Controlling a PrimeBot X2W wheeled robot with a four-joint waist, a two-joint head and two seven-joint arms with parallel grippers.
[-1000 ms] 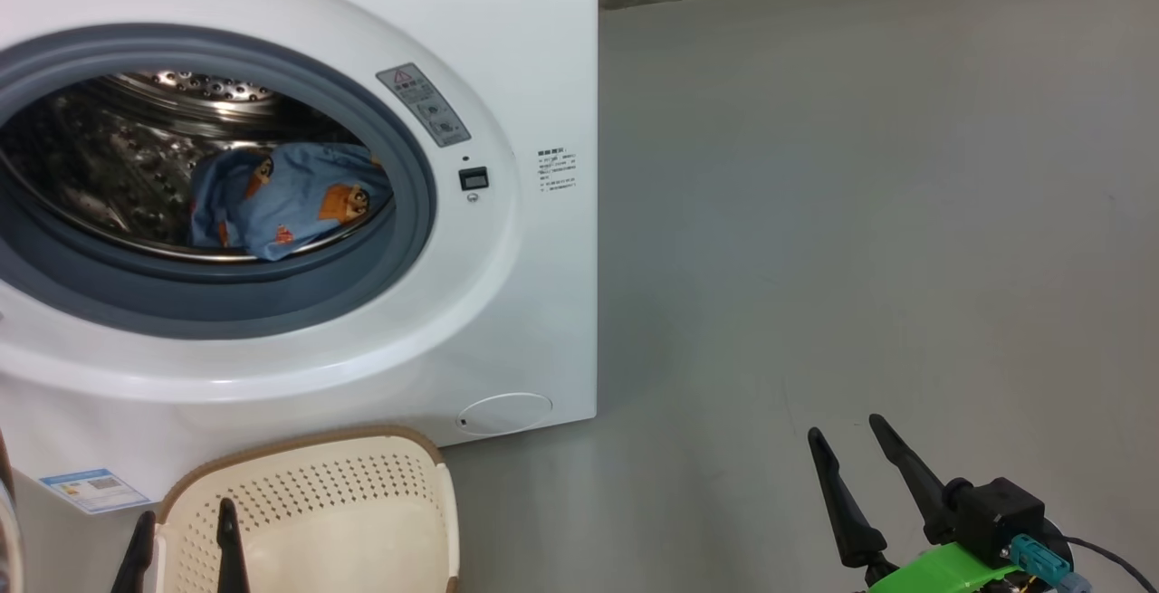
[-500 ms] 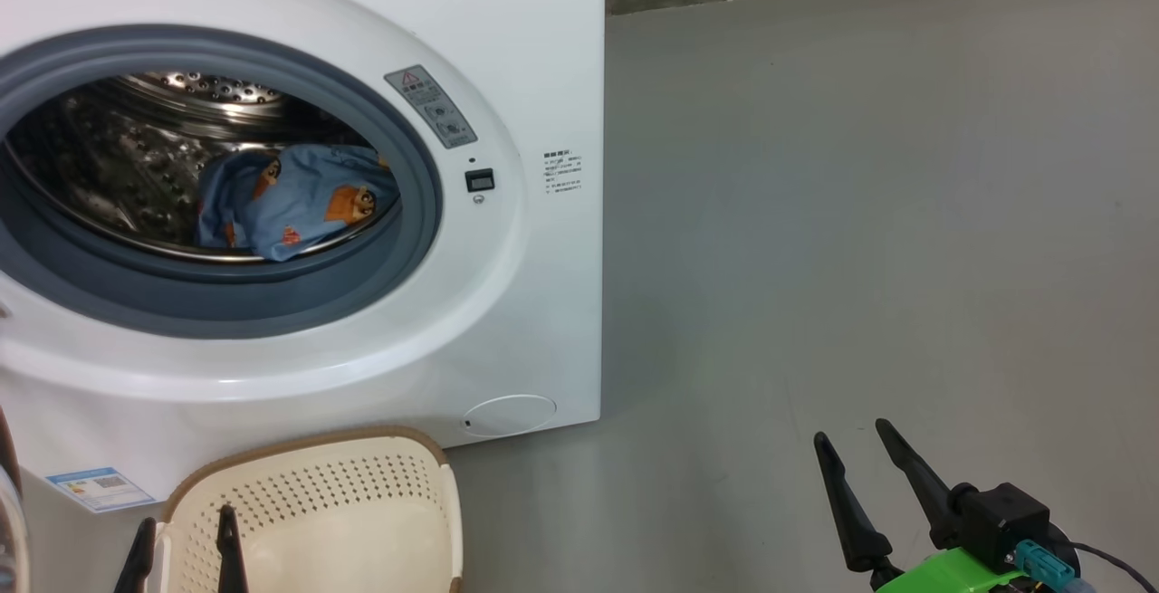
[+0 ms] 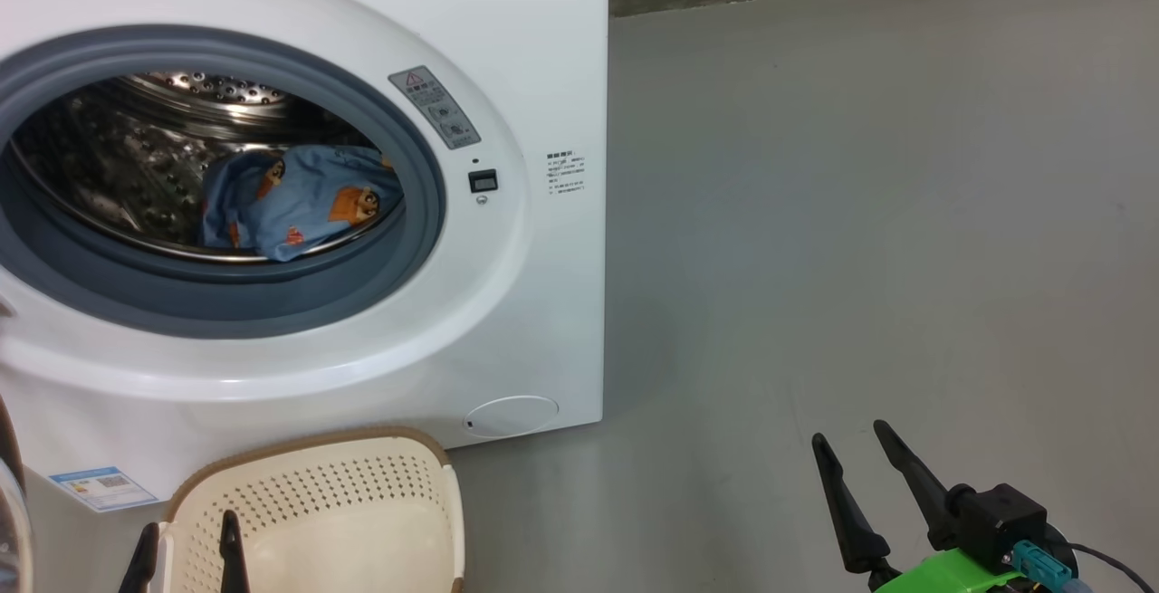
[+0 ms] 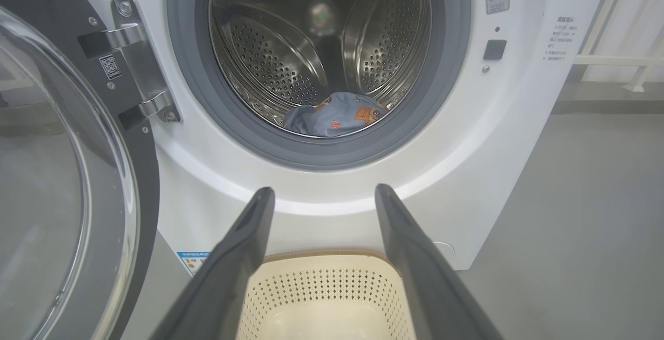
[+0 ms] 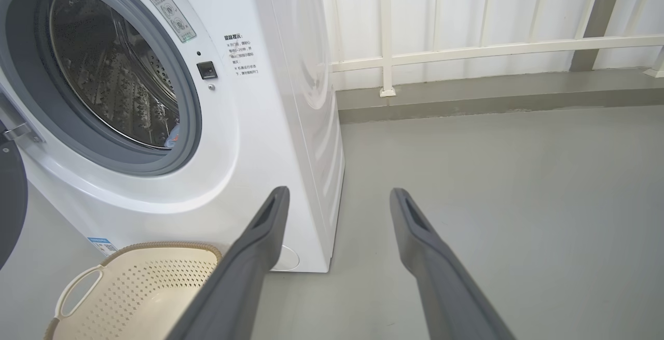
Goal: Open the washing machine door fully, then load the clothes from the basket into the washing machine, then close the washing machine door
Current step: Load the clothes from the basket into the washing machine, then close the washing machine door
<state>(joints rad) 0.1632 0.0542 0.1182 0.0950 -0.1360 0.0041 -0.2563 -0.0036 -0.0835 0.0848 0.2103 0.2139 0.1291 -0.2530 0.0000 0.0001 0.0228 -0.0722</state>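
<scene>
The washing machine (image 3: 534, 59) stands with the washing machine door (image 4: 57, 184) swung wide open on its hinge at the left. The clothes (image 3: 299, 199), a blue bundle with orange figures, lie low in the steel drum, as the left wrist view also shows the clothes (image 4: 337, 117). On the floor in front sits the basket (image 3: 344, 502), its inside bare cream plastic. My left gripper (image 3: 188, 525) hovers open over the basket's near left side, holding nothing. My right gripper (image 3: 849, 433) is open and empty over the grey floor, right of the machine.
Grey floor (image 3: 860, 213) spreads to the right of the machine. A white railing (image 5: 467, 49) on a low kerb runs behind. The open door's glass (image 3: 11, 521) stands close at my left. A round flap (image 3: 512, 415) sits low on the machine's front.
The head view has drifted slightly, so the machine sits a little further right in the picture. Both grippers stay open and nearly still.
</scene>
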